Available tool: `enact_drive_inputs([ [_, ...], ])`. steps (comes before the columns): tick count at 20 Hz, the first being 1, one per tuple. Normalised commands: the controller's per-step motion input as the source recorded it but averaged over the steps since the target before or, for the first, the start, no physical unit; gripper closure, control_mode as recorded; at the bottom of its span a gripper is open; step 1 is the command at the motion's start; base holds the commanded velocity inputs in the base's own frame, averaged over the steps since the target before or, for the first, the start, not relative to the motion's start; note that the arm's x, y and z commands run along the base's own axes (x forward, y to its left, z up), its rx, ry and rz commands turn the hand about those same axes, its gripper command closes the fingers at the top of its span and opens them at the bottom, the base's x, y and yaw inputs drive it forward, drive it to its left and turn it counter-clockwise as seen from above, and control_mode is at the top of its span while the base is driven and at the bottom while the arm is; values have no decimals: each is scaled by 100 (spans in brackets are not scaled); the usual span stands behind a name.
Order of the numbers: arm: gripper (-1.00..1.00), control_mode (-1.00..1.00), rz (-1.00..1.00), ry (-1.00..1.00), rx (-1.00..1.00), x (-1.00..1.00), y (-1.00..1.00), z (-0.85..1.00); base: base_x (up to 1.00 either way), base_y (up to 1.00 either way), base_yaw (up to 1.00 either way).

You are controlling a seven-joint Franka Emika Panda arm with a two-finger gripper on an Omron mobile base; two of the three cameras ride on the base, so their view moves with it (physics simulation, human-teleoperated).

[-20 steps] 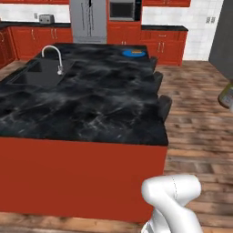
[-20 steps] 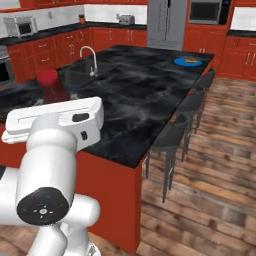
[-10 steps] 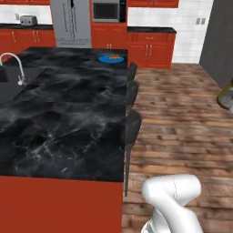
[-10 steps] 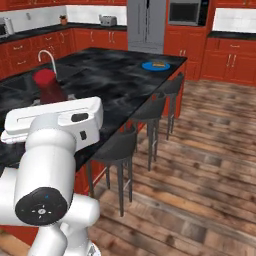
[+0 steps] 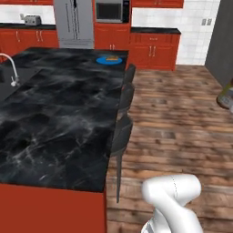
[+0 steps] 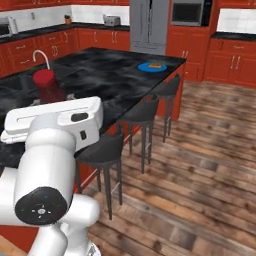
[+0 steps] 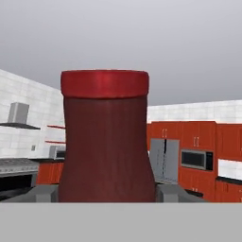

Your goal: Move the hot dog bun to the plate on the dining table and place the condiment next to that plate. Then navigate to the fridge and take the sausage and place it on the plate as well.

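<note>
We hold condiment [image 7: 105,142] upright, fingers [image 7: 46,193] clamped on both sides. Bun [image 5: 112,58] on plate [image 5: 103,61], far tabletop [image 5: 59,109] corner.

The dining table [image 5: 59,123] spreads black marble across the left — the blue plate [image 5: 109,60] near its far right corner, a bun-coloured thing on it. Dark stools [image 5: 122,132] line the table's right edge; the grey fridge [image 5: 74,23] stands behind.

Arm [image 6: 50,165]: smooth glossy white casing built of rounded cylindrical segments. One joint ends in a dark round cap [image 6: 41,211] bearing small pale marks, and the flat white hand block [image 6: 55,117] carries a dark oval inset and a thin grooved outline.
</note>
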Motion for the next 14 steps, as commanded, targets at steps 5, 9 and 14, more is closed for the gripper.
enact_drive_inputs([
  [5, 100, 100, 0, 0, 0, 0, 0, 0, 52, -100, 0],
  [9, 100, 100, 0, 0, 0, 0, 0, 0, 49, -100, 1],
  [14, 100, 100, 0, 0, 0, 0, 0, 0, 77, -96, 12],
])
